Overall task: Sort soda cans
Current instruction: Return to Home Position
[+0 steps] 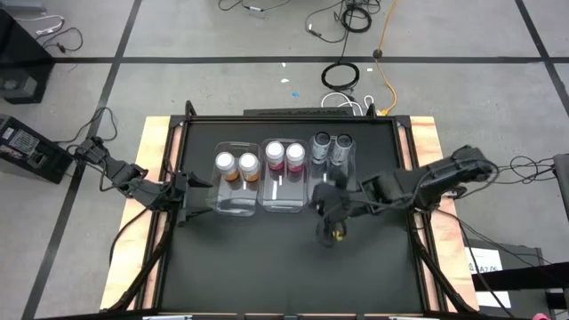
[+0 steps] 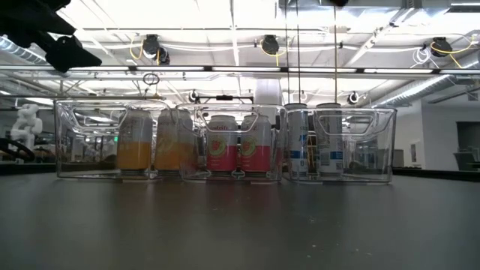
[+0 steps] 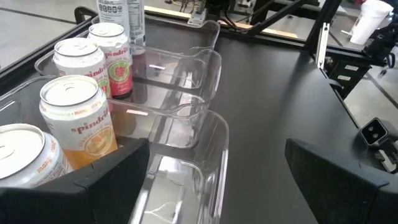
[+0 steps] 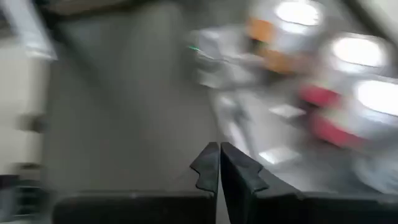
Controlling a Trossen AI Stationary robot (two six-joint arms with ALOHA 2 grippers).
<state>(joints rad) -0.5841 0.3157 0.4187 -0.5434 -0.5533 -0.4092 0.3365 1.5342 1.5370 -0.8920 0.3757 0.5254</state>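
Three clear bins stand side by side mid-table. Two orange soda cans [image 1: 236, 165] stand upright in the left bin [image 1: 233, 203], two pink ones [image 1: 285, 156] in the middle bin [image 1: 283, 200], and two silver-white ones [image 1: 331, 144] in the right bin [image 2: 352, 142]. My right gripper [image 4: 219, 163] is shut with nothing between its fingers. It hangs over the table just before the right bin's near end [image 1: 331, 213]. My left gripper [image 3: 217, 186] waits open beside the left bin's left wall [image 1: 189, 191], the orange cans [image 3: 78, 118] close by.
The near halves of all three bins hold nothing. Dark tabletop [image 1: 284, 267] lies bare toward the near edge. Wooden borders [image 1: 153, 178] and black frame rails run along the table's sides. Cables lie on the floor beyond the far edge.
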